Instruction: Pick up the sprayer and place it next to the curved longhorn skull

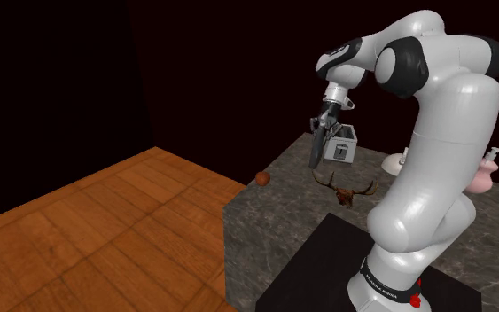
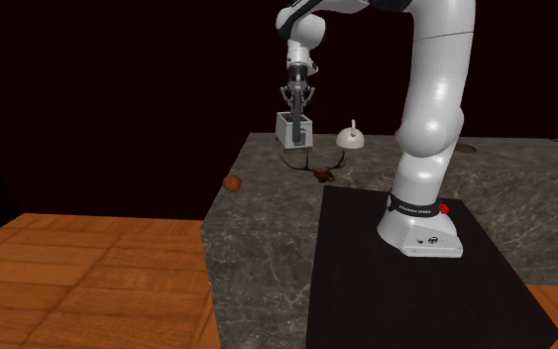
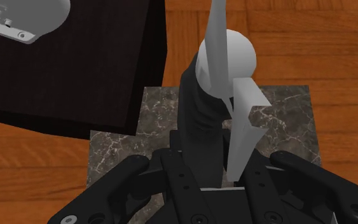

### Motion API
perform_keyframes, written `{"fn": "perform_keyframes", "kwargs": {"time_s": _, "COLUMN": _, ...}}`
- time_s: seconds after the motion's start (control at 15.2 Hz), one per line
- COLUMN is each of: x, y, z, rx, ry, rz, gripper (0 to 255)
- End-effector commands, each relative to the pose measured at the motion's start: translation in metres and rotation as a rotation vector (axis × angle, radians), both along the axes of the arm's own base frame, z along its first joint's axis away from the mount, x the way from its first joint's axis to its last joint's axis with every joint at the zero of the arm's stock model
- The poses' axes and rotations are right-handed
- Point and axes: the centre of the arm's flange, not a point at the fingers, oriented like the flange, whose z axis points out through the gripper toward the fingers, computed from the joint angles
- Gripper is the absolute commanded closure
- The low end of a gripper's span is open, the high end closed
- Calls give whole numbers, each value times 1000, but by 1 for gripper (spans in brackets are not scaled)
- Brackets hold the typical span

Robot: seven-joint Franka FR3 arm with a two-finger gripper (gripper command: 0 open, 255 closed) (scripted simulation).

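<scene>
— What is your claw doing right now?

— My claw (image 3: 212,162) is clamping the dark body of the sprayer (image 3: 199,114), with the fingers pressing on it from both sides. I am holding it in the air above the counter (image 1: 287,191), in front of the grey box (image 1: 343,146).

— Which way is it pointing?

— Its long axis is running on from my fingers, nearly straight down with a slight lean. The pale round head is hanging at the far end, facing the counter.

— And how are you handling the carry?

— I am aiming for the bare stone just beside the longhorn skull (image 1: 349,191), which is lying near, between the grey box and my stand (image 1: 327,266). I am thinking slow travel is wise: staying high until I am clearing the horns, then lowering gently. Head-down, it is probably going to tip, so I am planning to let go only once it is resting.
</scene>
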Motion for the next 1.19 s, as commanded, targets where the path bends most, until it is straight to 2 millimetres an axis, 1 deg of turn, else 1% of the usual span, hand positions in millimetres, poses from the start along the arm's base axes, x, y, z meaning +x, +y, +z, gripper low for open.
{"fn": "perform_keyframes", "kwargs": {"time_s": 0.0, "x": 0, "y": -2, "z": -10, "rx": 0, "ry": 0, "rz": 1, "gripper": 255}}
{"fn": "perform_keyframes", "kwargs": {"time_s": 1.12, "x": 0, "y": -2, "z": -99, "rx": 0, "ry": 0, "rz": 1, "gripper": 255}}
